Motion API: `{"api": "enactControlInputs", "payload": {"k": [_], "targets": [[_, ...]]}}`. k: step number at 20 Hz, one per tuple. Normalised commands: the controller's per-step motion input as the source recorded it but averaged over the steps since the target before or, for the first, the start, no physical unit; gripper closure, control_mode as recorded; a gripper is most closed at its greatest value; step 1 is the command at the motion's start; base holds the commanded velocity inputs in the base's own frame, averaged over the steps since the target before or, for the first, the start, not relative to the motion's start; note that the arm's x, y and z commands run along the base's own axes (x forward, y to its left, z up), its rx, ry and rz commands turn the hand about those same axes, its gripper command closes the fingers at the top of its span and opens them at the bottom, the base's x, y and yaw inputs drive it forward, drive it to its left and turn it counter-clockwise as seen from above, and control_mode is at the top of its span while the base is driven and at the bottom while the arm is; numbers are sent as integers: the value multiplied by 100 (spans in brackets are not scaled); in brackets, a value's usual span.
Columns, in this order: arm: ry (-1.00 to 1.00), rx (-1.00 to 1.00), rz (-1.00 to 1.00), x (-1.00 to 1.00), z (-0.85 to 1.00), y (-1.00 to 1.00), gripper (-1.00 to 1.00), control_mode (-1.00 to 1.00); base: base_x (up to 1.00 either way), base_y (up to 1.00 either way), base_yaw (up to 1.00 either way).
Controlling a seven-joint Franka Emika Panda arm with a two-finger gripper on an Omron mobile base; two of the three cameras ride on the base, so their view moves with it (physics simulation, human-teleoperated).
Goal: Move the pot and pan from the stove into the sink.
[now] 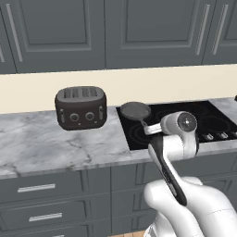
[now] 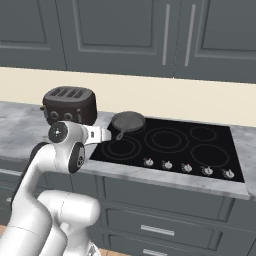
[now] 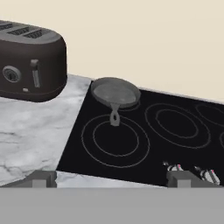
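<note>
The gripper (image 3: 111,179) stands fully open and holds nothing; its two fingertips (image 3: 43,178) sit wide apart at the front edge of the stove (image 3: 175,144), aimed level across the glass. Judged from that aim, the hand is lined up for the pan (image 3: 114,92), whose short handle points back toward it, a convenient approach for a grasp not yet made.

The pan rests on the stove's back left corner, near the toaster (image 3: 30,63) but apart from it. No pot is seen on the burners in these views, and the sink is not in frame, so its distance cannot be judged.

The stove is black glass with ring-marked burners and a row of silver knobs (image 2: 187,167) along its front. It is set into a grey marble counter (image 1: 51,139), with a cream backsplash (image 1: 162,83), dark grey upper cabinets (image 1: 139,32) and drawers (image 1: 46,203) below.
</note>
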Motion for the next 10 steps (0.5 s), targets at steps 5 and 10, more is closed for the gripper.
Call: {"api": "enactControlInputs", "payload": {"k": [5,10], "targets": [[1,8,0,27,0,-1,-100,-100,0,0,0],[4,1,0,8,0,0,-100,-100,0,0,0]]}}
